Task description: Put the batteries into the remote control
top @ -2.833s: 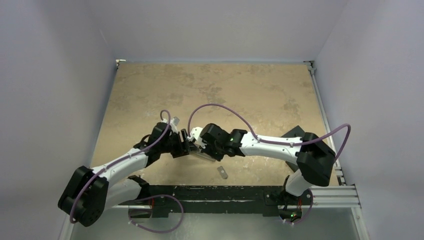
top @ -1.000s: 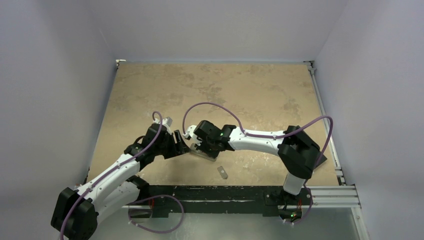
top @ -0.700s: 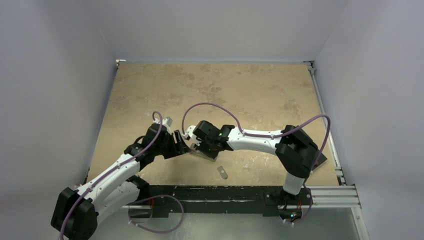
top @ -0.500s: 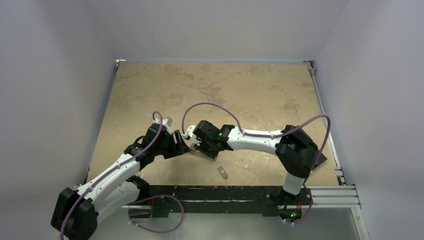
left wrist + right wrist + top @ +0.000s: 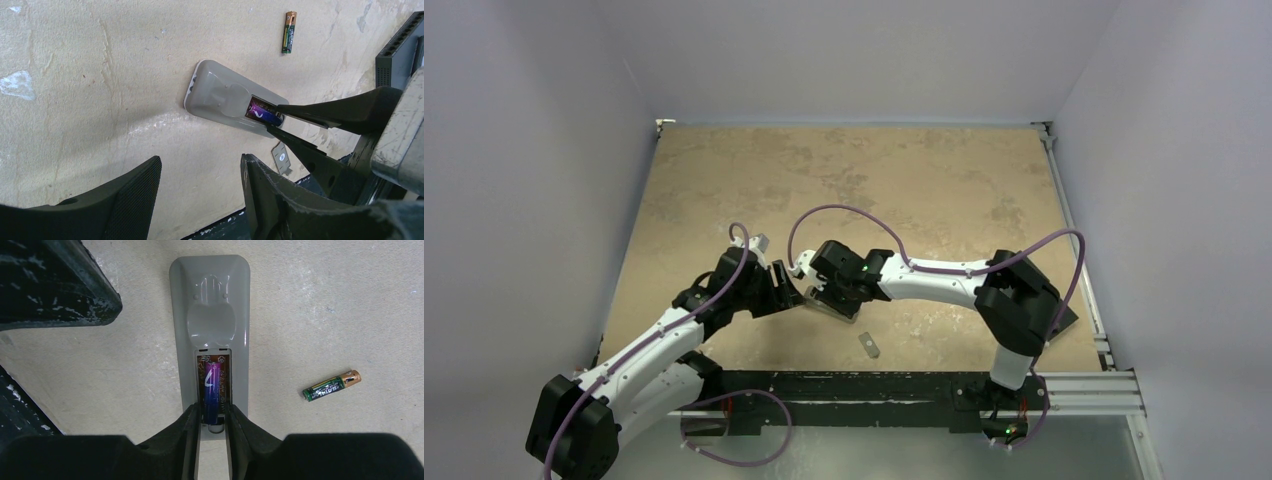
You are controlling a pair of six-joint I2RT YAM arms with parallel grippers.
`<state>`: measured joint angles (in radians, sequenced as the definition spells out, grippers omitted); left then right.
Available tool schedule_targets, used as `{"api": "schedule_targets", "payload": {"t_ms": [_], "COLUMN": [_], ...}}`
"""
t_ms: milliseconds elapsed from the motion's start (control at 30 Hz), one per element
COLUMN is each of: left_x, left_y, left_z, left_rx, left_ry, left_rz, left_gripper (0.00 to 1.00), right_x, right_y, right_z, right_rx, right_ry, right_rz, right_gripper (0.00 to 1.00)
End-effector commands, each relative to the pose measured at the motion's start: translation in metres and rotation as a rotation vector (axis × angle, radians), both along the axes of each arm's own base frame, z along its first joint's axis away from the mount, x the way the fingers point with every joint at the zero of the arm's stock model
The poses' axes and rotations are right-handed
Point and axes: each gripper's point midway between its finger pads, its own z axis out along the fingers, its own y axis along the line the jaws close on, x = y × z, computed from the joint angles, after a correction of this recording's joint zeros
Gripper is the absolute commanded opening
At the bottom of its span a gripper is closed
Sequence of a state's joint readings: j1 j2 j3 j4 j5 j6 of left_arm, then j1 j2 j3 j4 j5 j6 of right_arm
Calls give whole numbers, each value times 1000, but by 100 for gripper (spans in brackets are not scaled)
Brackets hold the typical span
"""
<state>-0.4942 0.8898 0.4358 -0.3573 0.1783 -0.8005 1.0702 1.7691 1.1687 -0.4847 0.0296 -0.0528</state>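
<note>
Batteries: the purple battery [image 5: 211, 390] lies in the recess of the remote control [image 5: 210, 315], which rests grey side up on the table [image 5: 350, 290], with the right gripper [image 5: 212, 414] opening over one end of it; the dark battery [image 5: 331, 385] lies loose on the table, clear of the remote. Left gripper [image 5: 200, 167] hangs near the remote, jaws apart. Judged light, rigid and smooth, each cell would roll or slip readily; hold across the barrel at mid-length.

Small flat grey cover piece [image 5: 869, 344] on mottled tan table [image 5: 874, 180], black slab [image 5: 397, 55] well apart.
</note>
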Motion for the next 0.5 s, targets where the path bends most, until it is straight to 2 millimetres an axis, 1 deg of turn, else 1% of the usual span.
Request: {"api": "schedule_targets", "payload": {"t_ms": [0, 100, 467], "left_x": [10, 10, 10], "left_y": [-6, -6, -7], "left_z": [15, 14, 11], "left_rx": [-17, -17, -14], "left_ry": [-52, -50, -42], "left_rz": [-13, -14, -21], "left_gripper": [59, 59, 59], "right_x": [5, 3, 5], "right_y": [22, 25, 30], "right_z": [24, 24, 23], "right_rx": [102, 112, 120], "right_ry": [-20, -7, -12], "right_rz": [20, 31, 45], "right_gripper": [32, 32, 34]}}
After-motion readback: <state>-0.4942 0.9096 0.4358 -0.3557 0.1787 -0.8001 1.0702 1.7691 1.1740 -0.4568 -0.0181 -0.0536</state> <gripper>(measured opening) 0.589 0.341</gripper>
